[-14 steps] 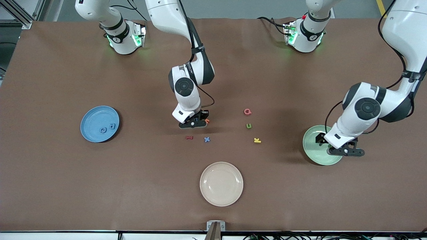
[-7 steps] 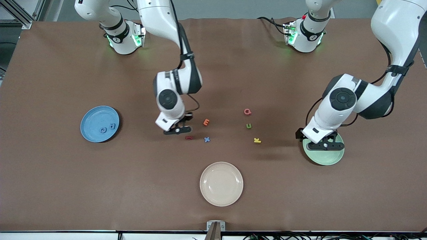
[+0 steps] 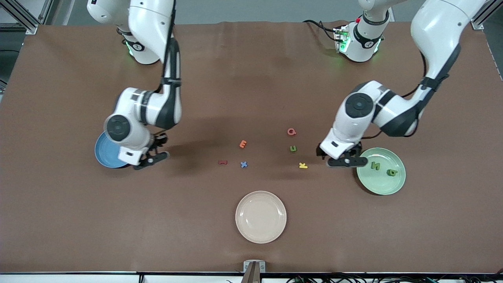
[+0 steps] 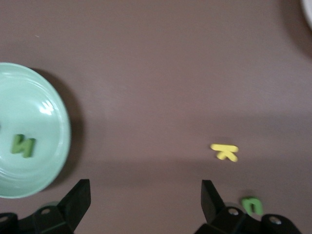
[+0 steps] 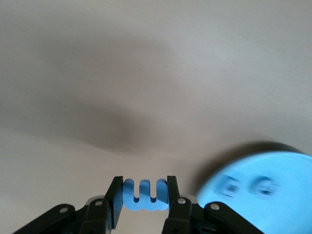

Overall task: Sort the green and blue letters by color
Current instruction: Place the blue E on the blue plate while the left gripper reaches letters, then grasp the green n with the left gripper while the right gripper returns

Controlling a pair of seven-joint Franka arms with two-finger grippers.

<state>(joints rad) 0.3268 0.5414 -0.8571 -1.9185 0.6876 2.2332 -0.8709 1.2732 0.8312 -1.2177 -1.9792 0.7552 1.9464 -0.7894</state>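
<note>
Table [image 3: 353, 236]: brown covering, matt, finely grained like paper or felt, faintly creased toward the 12 o'clock edge. Green plate [image 3: 397, 186]: smooth, glossy, highlight streaks on its inner wall. Cream plate [image 3: 275, 232]: smooth, soft sheen. Blue plate [image 3: 103, 157]: duller, satin finish. Blue letter [image 5: 145, 195] between the right gripper's [image 5: 144, 197] black matt plastic fingers [image 5: 116, 200]: matt, foam-like, chunky. Yellow K [image 4: 224, 152] at 6 o'clock of the green U [image 3: 293, 148]: both matt. Arm shells [image 3: 149, 23]: glossy white plastic.

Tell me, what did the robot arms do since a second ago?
The right gripper carried a blue letter from mid-table to beside the blue plate. The left gripper, open, left the green plate, uncovering two green letters. The other loose letters and plates stayed put.
</note>
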